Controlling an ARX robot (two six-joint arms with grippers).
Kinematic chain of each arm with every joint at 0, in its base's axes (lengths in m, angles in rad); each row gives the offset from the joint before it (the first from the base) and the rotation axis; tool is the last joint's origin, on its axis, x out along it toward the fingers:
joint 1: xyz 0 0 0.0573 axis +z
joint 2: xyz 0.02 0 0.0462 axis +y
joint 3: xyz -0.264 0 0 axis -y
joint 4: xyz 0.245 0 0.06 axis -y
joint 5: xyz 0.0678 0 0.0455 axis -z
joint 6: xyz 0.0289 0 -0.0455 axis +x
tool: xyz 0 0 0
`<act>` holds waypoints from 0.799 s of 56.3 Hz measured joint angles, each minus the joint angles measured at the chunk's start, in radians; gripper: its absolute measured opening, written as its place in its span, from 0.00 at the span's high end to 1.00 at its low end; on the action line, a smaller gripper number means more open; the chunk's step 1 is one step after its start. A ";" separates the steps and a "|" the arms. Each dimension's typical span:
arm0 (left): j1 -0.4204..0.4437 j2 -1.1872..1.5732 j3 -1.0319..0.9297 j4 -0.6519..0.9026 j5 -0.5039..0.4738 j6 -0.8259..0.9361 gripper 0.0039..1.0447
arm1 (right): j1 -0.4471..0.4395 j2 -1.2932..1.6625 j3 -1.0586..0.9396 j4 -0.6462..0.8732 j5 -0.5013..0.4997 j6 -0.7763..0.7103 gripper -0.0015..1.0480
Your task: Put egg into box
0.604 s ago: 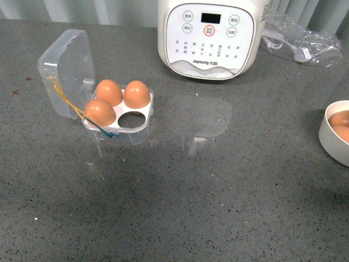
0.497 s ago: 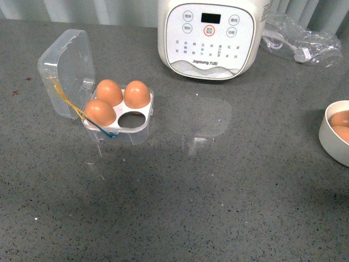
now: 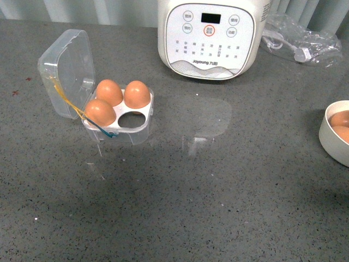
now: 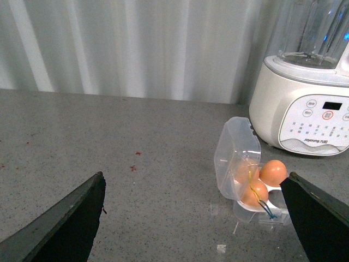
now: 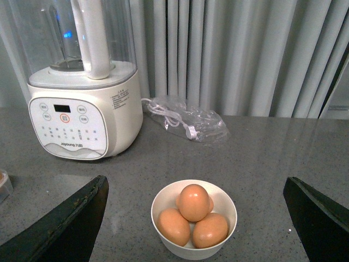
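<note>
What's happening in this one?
A two-armed robot is filling an egg box. The open box holds three eggs; its fourth cell is empty. More eggs sit in a white bowl, seen from the right wrist. The left gripper and right gripper are both open, holding nothing, so no egg is being carried.

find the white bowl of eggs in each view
Front view: white bowl at the right edge, cut off.
Left wrist view: not in it.
Right wrist view: white bowl nearest the camera, in front of the plastic bag.
Shared landmark: the white appliance, in all three.
</note>
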 joint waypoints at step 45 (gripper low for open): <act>0.000 0.000 0.000 0.000 0.000 0.000 0.06 | 0.000 0.000 0.000 0.000 0.000 0.000 0.07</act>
